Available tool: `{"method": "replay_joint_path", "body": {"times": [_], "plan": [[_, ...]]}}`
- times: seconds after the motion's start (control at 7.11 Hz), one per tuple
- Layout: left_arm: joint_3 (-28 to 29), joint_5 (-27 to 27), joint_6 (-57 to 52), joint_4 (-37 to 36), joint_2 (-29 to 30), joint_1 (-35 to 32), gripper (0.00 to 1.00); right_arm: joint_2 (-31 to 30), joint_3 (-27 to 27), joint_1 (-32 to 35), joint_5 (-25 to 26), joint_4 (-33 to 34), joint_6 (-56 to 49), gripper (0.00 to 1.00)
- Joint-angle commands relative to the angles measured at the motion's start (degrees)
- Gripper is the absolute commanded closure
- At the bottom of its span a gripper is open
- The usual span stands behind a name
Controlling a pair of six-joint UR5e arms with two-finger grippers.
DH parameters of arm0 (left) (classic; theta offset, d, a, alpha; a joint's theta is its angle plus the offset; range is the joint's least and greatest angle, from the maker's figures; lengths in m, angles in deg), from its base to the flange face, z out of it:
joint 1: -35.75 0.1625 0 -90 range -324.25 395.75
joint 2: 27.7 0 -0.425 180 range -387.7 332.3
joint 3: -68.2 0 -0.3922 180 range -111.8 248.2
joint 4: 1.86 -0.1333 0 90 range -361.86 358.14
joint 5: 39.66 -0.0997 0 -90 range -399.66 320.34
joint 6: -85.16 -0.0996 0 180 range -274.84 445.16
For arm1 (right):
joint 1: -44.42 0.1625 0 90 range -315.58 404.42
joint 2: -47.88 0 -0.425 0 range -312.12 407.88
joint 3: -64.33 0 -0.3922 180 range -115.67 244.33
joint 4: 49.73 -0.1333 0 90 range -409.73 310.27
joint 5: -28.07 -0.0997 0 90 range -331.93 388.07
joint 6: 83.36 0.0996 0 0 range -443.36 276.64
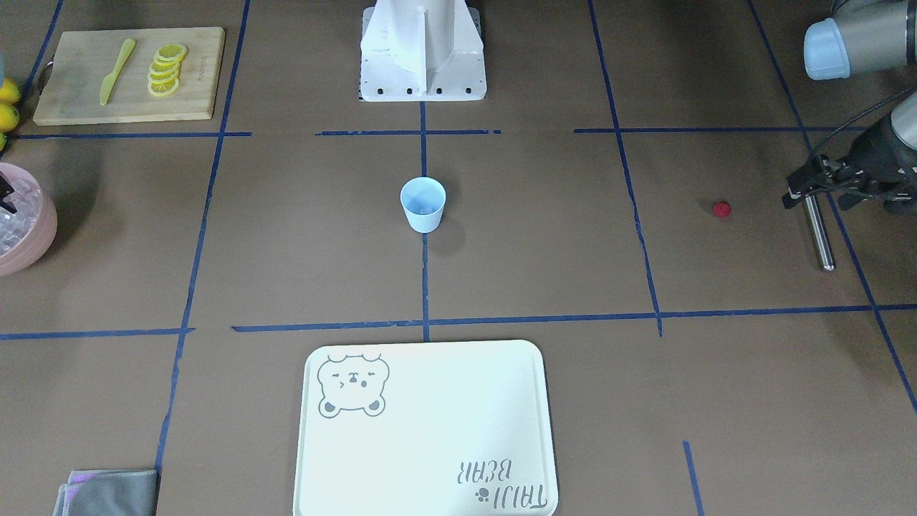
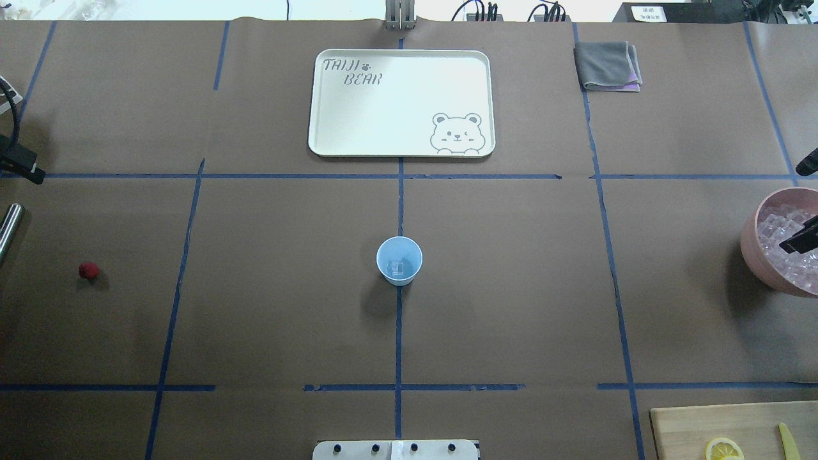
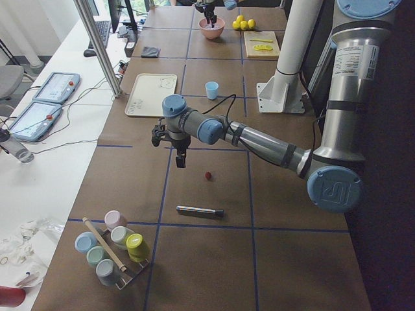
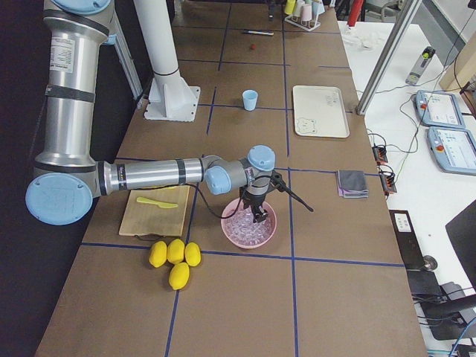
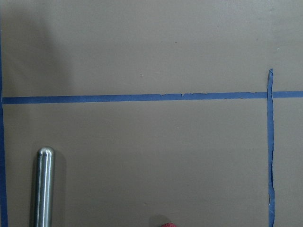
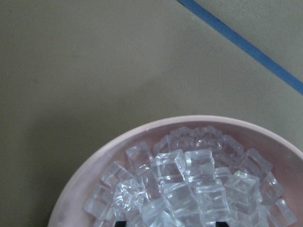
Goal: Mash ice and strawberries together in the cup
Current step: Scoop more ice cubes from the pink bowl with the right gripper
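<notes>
The pale blue cup (image 1: 423, 204) stands upright mid-table, with one ice cube (image 2: 399, 268) in it. More ice (image 6: 189, 184) fills the pink bowl (image 2: 751, 239) at the robot's right edge. My right gripper (image 2: 801, 237) hangs over that bowl, its fingers apart and just above the cubes. The red strawberry (image 1: 721, 208) lies alone on the table on the robot's left and shows at the bottom edge of the left wrist view (image 5: 165, 225). My left gripper (image 1: 814, 201) hovers above the table beside it, looking open and empty.
A steel rod (image 1: 819, 233) lies flat next to the strawberry. A cream bear tray (image 2: 396, 102) lies beyond the cup. A cutting board (image 1: 200, 79) holds lemon slices and a yellow knife. Lemons (image 4: 175, 256), a grey cloth (image 2: 607, 64) and a rack of small cups (image 3: 113, 246) sit at the edges.
</notes>
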Motion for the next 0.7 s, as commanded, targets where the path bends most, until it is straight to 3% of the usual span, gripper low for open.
{"method": "replay_joint_path", "body": {"times": [0.0, 0.56], "plan": [[-0.1, 0.0, 0.0, 0.0, 0.0, 0.0, 0.00, 0.0, -0.7, -0.3, 0.0, 0.0, 0.0, 0.33], [0.0, 0.0, 0.0, 0.0, 0.0, 0.0, 0.00, 0.4, -1.2, -0.3, -0.1, 0.1, 0.0, 0.39]]}}
